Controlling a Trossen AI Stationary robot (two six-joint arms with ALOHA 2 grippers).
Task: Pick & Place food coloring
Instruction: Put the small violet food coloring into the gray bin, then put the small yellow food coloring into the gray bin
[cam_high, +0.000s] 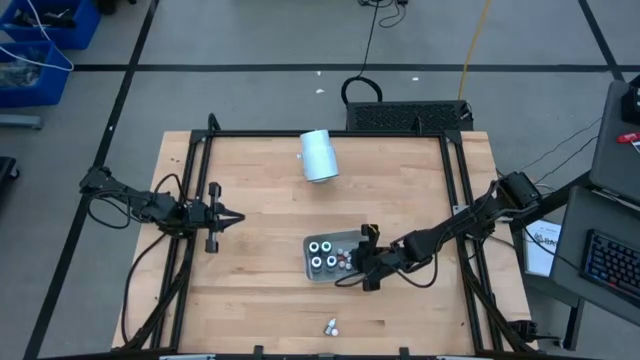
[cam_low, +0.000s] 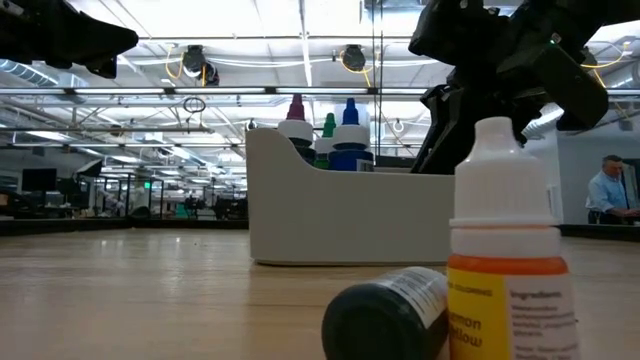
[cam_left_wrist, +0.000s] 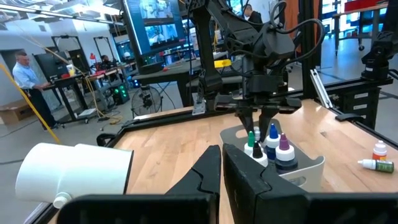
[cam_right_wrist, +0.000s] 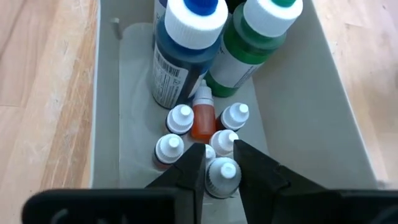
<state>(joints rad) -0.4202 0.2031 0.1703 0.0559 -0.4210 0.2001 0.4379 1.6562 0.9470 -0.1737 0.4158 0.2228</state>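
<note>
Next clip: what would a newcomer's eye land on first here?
The right pincer hangs over the grey tray near the table's middle, its fingers straddling a small white-capped bottle in the cluster beside the big blue and green bottles. Two stray bottles sit near the front edge, one upright, one on its side. The left pincer waits shut at the left, and a white cylinder lies toward the far edge.

most of the food coloring bottles (cam_right_wrist: 205, 93) stand upright inside the grey tray (cam_right_wrist: 298, 112): large dark ones with white-ringed blue and green caps at one end, small white-capped ones clustered beside them. two more (cam_high: 331, 326) sit outside the tray on the wood: a yellow one upright (cam_low: 505, 260), a dark one on its side (cam_low: 385, 315).
</note>
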